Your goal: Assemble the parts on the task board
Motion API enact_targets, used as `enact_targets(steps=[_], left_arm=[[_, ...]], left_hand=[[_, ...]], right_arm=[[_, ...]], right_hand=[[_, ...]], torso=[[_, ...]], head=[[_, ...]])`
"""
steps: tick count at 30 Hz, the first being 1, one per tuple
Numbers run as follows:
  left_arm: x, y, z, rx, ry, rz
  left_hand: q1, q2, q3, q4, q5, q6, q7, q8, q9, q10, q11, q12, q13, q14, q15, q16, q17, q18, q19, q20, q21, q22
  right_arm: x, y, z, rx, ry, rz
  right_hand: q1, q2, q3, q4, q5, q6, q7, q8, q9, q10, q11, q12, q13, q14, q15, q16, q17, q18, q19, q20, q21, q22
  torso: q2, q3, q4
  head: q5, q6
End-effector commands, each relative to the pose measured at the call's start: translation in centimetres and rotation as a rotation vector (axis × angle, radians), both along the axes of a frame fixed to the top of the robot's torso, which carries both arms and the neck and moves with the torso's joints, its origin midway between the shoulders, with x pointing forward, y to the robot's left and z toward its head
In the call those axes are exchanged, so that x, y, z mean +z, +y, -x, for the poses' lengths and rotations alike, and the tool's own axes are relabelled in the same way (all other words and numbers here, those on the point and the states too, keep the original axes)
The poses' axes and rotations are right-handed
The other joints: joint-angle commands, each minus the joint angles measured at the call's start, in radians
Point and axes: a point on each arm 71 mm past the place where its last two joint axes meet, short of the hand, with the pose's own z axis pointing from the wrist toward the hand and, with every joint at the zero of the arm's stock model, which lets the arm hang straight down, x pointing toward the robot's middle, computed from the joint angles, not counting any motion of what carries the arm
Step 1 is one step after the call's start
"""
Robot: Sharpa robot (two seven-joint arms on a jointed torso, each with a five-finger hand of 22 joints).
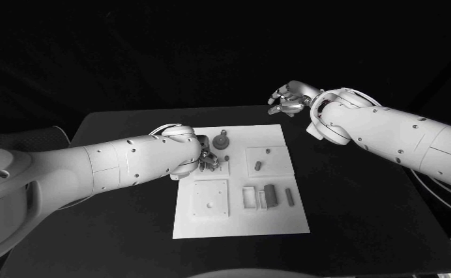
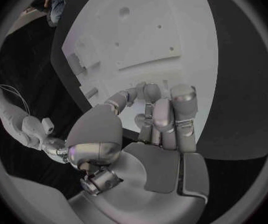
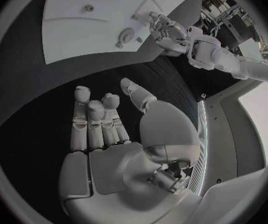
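Note:
The white task board (image 1: 240,222) lies in the middle of the table. My left hand (image 1: 208,157) hovers low over its far left part, fingers curled down. In the left wrist view the thumb and a finger of my left hand (image 2: 158,122) pinch a small part (image 2: 132,95) just above the board (image 2: 171,30). A round part (image 1: 221,141) stands just beyond that hand. Two small pegs (image 1: 268,152) sit on a raised square to the right. My right hand (image 1: 291,99) is raised past the board's far right corner, fingers spread, holding nothing (image 3: 109,139).
A raised square plate (image 1: 208,198) with holes sits at the board's near left. Two small frames and two grey cylinders lie at its near right. Black table (image 1: 366,213) surrounds the board on all sides.

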Motion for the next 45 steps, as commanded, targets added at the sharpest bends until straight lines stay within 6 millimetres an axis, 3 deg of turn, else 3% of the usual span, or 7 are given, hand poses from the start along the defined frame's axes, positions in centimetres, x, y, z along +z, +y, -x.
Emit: enact_targets(steps=[1,5,7,14,30,34,45], left_arm=[[-0.18,-0.23,0.16,-0.014,0.014,-0.001],[-0.18,-0.24,0.16,-0.013,0.013,-0.001],[-0.17,-0.24,0.16,-0.013,0.012,0.000],[-0.18,-0.18,0.14,-0.012,0.012,-0.001],[-0.11,-0.14,0.08,-0.003,0.000,0.008],[-0.09,-0.11,0.06,0.001,-0.003,0.011],[-0.10,-0.08,-0.03,0.004,-0.004,0.010]], left_hand=[[-0.018,-0.017,0.137,-0.124,-0.035,0.003,-0.012,0.010,-0.007,0.040,-0.050,0.006,-0.006,-0.011,-0.014,0.004,-0.002,0.099,0.019,-0.008,-0.004,-0.002],[-0.029,-0.030,0.125,-0.108,-0.051,0.000,-0.012,0.016,-0.012,0.039,-0.050,0.011,-0.013,-0.012,-0.014,0.005,-0.005,0.098,0.020,-0.009,-0.004,-0.001],[-0.040,-0.023,0.101,-0.113,-0.038,-0.003,-0.012,0.021,-0.015,0.037,-0.050,0.015,-0.017,-0.012,-0.014,0.007,-0.005,0.098,0.021,-0.010,-0.002,0.000],[-0.052,-0.031,0.076,-0.107,-0.054,-0.006,-0.012,0.027,-0.022,0.035,-0.050,0.021,-0.025,-0.015,-0.014,0.006,-0.011,0.098,0.018,-0.011,-0.003,0.001],[-0.058,-0.045,0.066,-0.094,-0.070,-0.007,-0.013,0.033,-0.028,0.034,-0.051,0.026,-0.032,-0.015,-0.015,0.009,-0.011,0.099,0.018,-0.013,-0.004,0.000],[-0.057,-0.052,0.064,-0.081,-0.106,-0.010,-0.014,0.038,-0.035,0.032,-0.052,0.031,-0.039,-0.015,-0.016,0.011,-0.013,0.100,0.018,-0.014,-0.004,0.001],[-0.066,-0.065,0.059,-0.055,-0.141,-0.014,-0.014,0.045,-0.045,0.030,-0.052,0.038,-0.049,-0.017,-0.016,0.012,-0.016,0.100,0.017,-0.015,-0.005,0.001]], right_arm=[[-0.01,0.11,0.05,0.012,0.003,0.008],[-0.01,0.11,0.05,0.012,0.003,0.008],[-0.01,0.10,0.06,0.012,0.003,0.008],[-0.01,0.08,0.06,0.012,0.003,0.008],[0.00,0.10,0.07,0.012,0.003,0.008],[0.00,0.10,0.09,0.013,0.003,0.008],[0.02,0.20,0.15,0.015,0.003,0.007]], right_hand=[[0.005,0.006,0.007,0.000,0.005,0.004,0.010,0.001,-0.002,-0.005,0.002,0.003,-0.001,-0.002,-0.007,0.001,-0.002,0.011,0.000,-0.002,-0.006,0.010],[0.005,0.006,0.007,0.000,0.005,0.004,0.010,0.001,-0.002,-0.005,0.002,0.003,-0.001,-0.002,-0.007,0.001,-0.002,0.011,0.000,-0.001,-0.006,0.010],[0.005,0.006,0.007,0.000,0.005,0.004,0.010,0.001,-0.002,-0.005,0.002,0.003,-0.001,-0.002,-0.007,0.001,-0.002,0.011,0.000,-0.001,-0.006,0.010],[0.005,0.006,0.007,0.000,0.005,0.004,0.010,0.002,-0.002,-0.005,0.002,0.003,-0.001,-0.002,-0.007,0.001,-0.002,0.011,0.000,-0.001,-0.006,0.010],[0.004,0.006,0.007,0.000,0.005,0.004,0.010,0.002,-0.002,-0.005,0.002,0.003,-0.002,-0.002,-0.007,0.001,-0.002,0.011,0.000,-0.001,-0.007,0.010],[0.004,0.006,0.007,0.000,0.005,0.005,0.010,0.002,-0.002,-0.005,0.002,0.003,-0.002,-0.002,-0.008,0.001,-0.002,0.011,0.000,-0.001,-0.007,0.010],[0.004,0.006,0.008,0.000,0.005,0.005,0.010,0.002,-0.002,-0.005,0.002,0.003,-0.002,-0.002,-0.008,0.001,-0.002,0.011,0.000,-0.001,-0.007,0.010]], torso=[[0.000,0.0003,-0.0004],[0.000,0.0003,-0.0004],[0.000,0.0000,-0.0001],[0.000,0.0003,0.0001],[0.000,-0.0002,0.0001],[0.000,0.0001,0.0001],[0.000,0.0005,0.0002]], head=[[0.000,-0.001],[-0.001,-0.001],[-0.001,-0.002],[-0.003,-0.003],[-0.003,-0.003],[-0.004,-0.004],[-0.005,-0.006]])
